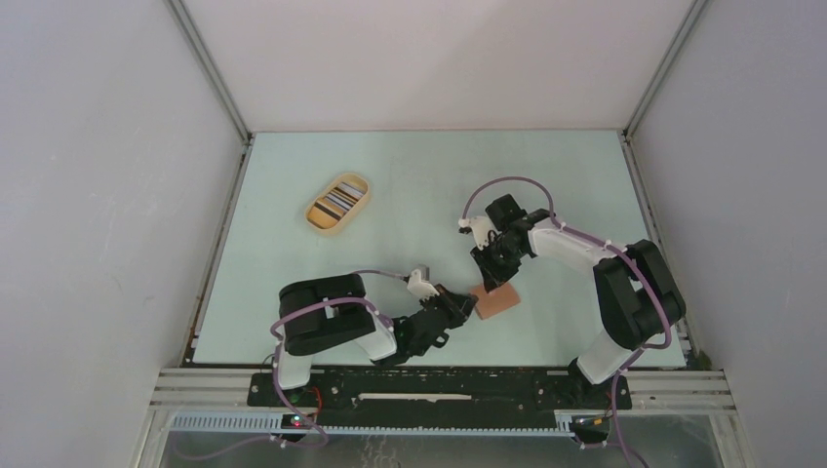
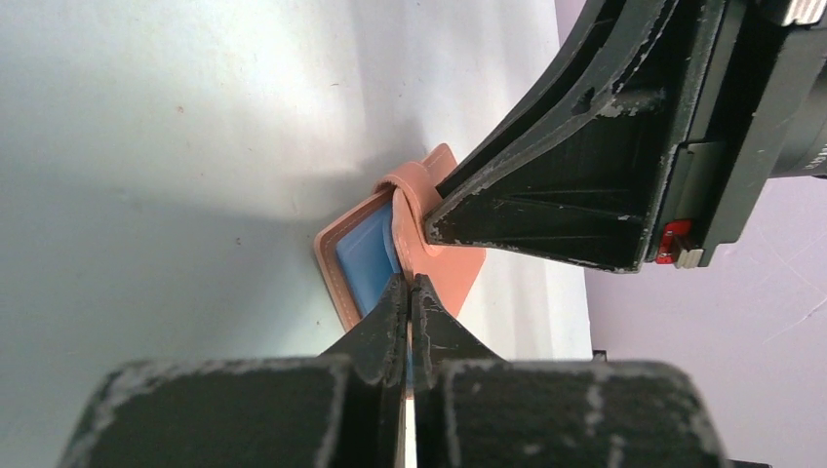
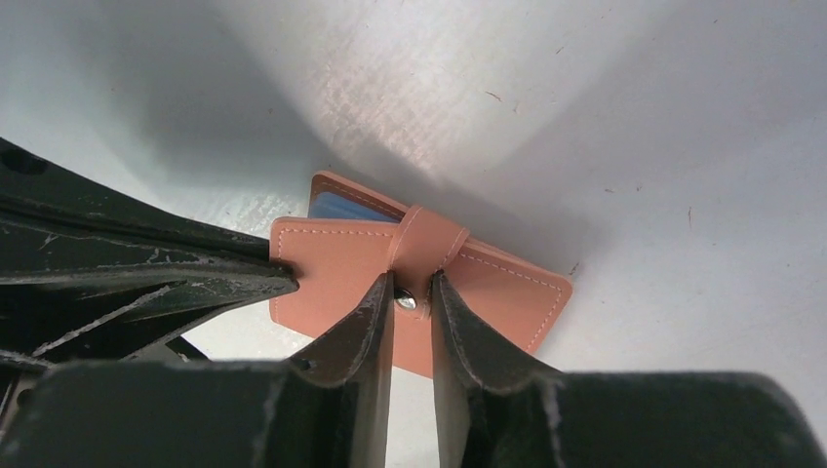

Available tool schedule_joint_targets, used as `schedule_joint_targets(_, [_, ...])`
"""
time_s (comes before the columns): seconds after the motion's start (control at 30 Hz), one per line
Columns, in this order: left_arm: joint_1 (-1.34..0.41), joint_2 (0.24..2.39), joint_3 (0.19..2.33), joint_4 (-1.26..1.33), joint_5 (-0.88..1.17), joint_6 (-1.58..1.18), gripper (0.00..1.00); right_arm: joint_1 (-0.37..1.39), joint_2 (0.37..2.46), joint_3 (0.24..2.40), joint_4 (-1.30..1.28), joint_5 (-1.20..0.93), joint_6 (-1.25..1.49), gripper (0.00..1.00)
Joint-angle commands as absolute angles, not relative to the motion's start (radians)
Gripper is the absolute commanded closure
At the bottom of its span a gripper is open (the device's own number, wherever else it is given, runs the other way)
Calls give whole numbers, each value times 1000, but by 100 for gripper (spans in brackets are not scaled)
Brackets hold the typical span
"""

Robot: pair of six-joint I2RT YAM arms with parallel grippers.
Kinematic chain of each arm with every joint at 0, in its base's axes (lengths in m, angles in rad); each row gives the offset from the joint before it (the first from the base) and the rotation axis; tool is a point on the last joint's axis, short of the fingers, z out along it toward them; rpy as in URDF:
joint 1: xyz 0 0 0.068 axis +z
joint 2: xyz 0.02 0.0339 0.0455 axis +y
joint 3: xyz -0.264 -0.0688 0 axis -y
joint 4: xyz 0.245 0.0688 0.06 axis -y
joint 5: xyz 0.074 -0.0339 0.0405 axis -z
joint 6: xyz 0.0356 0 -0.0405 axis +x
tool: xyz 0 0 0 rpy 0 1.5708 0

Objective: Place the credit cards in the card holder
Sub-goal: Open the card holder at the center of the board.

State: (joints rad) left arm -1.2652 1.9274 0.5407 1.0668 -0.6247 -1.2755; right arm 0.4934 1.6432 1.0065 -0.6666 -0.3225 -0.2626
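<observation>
The reddish-brown card holder (image 1: pixel 497 301) lies on the pale green table between the two arms. A blue card (image 2: pixel 363 258) sits inside it; its edge also peeks out in the right wrist view, blue card (image 3: pixel 336 207). My left gripper (image 2: pixel 410 283) is shut on the holder's left edge, holder (image 2: pixel 456 271). My right gripper (image 3: pixel 412 283) comes from above, its jaws closing on the snap tab (image 3: pixel 426 239) of the card holder (image 3: pixel 507 292), with the metal snap between the tips. In the top view the left gripper (image 1: pixel 466 305) and the right gripper (image 1: pixel 492 280) meet at the holder.
An oval tan tray (image 1: pixel 314 219) stands at the back left with several striped cards (image 1: pixel 339 200) in it. White walls close in the table on three sides. The right arm's finger (image 2: pixel 546 195) fills the upper right of the left wrist view.
</observation>
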Motion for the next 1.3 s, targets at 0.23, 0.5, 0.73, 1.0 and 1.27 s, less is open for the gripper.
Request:
schedule_joint_targets(0.23, [-1270, 1947, 573, 1090, -672, -1253, 100, 477, 1619, 1061, -733, -454, -298, 99])
schedule_joint_targets(0.5, [-1270, 1952, 566, 1097, -678, -1247, 100, 423, 1601, 1086, -797, -631, -331, 100])
schedule_joint_targets(0.73, [-1269, 1944, 552, 1145, -677, -1194, 100, 400, 1604, 1094, -830, -704, -356, 100])
schedule_joint_targets(1.0, [-1269, 1951, 537, 1230, -657, -1130, 100, 334, 1601, 1105, -888, -832, -427, 100])
schedule_joint_targets(1.27, [-1267, 1974, 515, 1377, -623, -1040, 100, 329, 1611, 1117, -911, -841, -468, 100])
